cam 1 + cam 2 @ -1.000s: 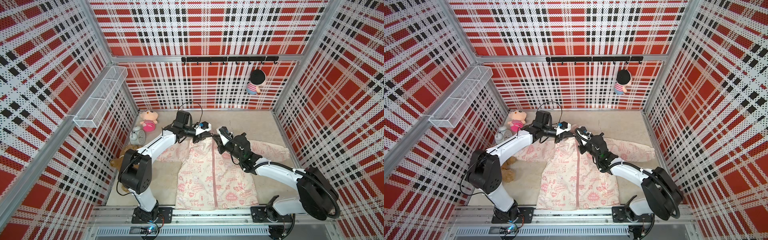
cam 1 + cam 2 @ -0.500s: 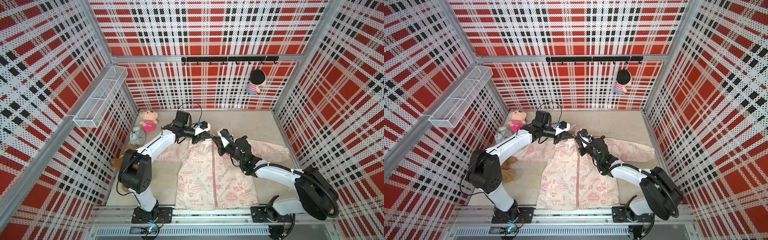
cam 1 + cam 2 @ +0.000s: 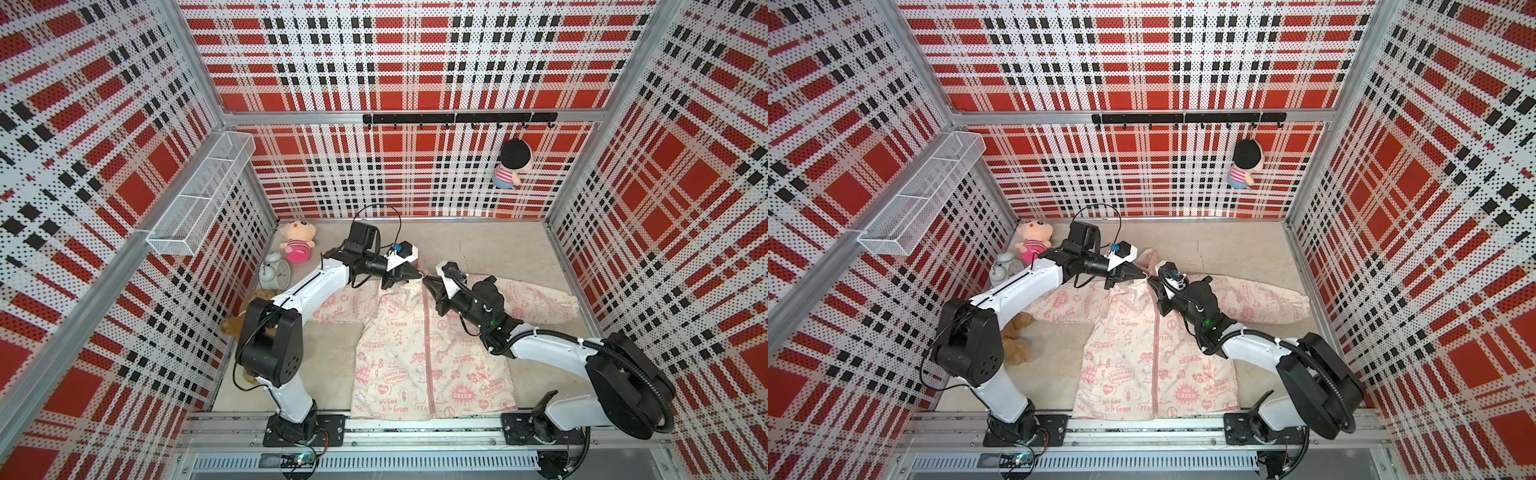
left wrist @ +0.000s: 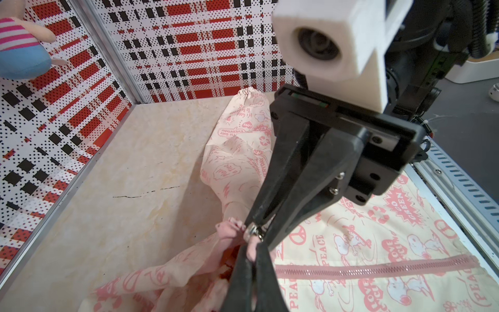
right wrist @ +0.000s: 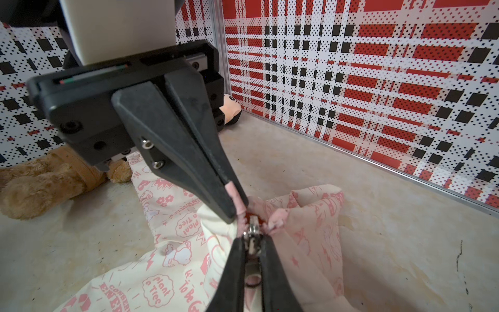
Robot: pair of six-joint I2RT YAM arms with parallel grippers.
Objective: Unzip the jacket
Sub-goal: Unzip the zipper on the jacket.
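Observation:
The cream jacket [image 3: 399, 357] with pink print lies flat, front up, in both top views [image 3: 1133, 357]. Its pink zipper [image 4: 378, 268] is closed down the front. Both grippers meet at the collar. My left gripper [image 4: 251, 252] is shut on a fold of pink collar fabric [image 5: 234, 195] at the top of the zipper. My right gripper [image 5: 252, 244] is shut on the metal zipper pull [image 5: 253, 232], nose to nose with the left gripper [image 3: 419, 275]. The hood is bunched behind the fingers.
A brown teddy bear [image 5: 40, 183] lies by the left wall beside the left sleeve. A pink doll [image 3: 297, 245] and an alarm clock [image 3: 274, 272] sit in the back left corner. A doll [image 3: 513, 164] hangs from the hook rail [image 3: 457, 118]. A wire basket [image 3: 203, 195] is on the left wall.
My right gripper has shifted slightly toward the front. Both grips are unchanged.

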